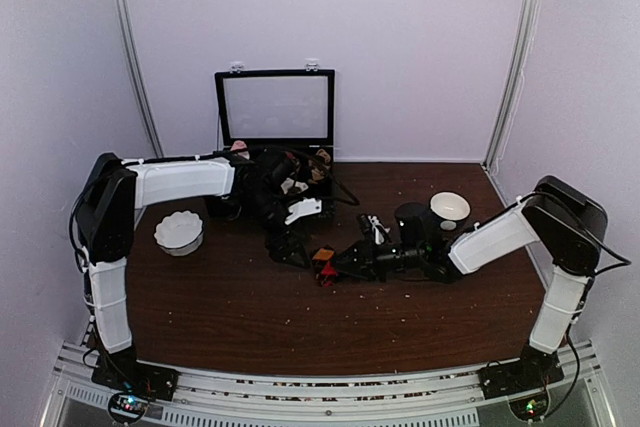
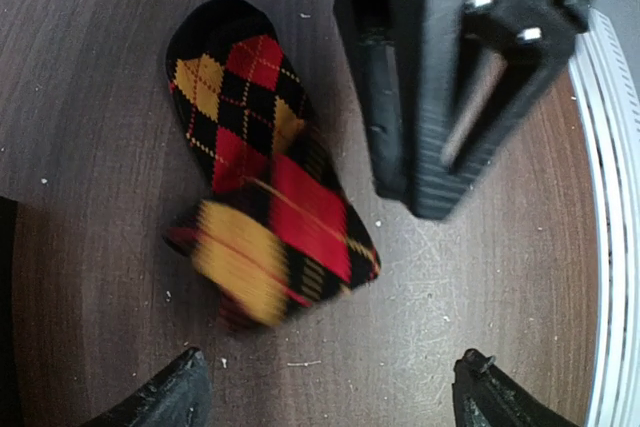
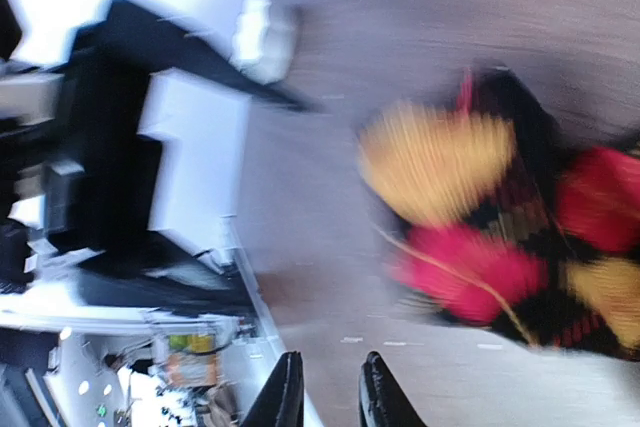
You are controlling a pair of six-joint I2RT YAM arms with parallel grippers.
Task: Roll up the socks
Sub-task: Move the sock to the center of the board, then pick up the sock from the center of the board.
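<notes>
One of the socks, black argyle with red and orange diamonds, lies on the dark wooden table. Its near end is folded into a thick, blurred bundle. In the top view the sock shows as a small red and orange patch between both grippers. My left gripper hovers over it, open wide, with nothing between its fingertips. My right gripper hangs just beside the sock. In the blurred right wrist view the sock lies ahead and to the right of the right gripper, whose jaws stand a narrow gap apart and empty.
A white fluted bowl sits at the left, and a white bowl at the right. An open black case with sock bundles stands at the back.
</notes>
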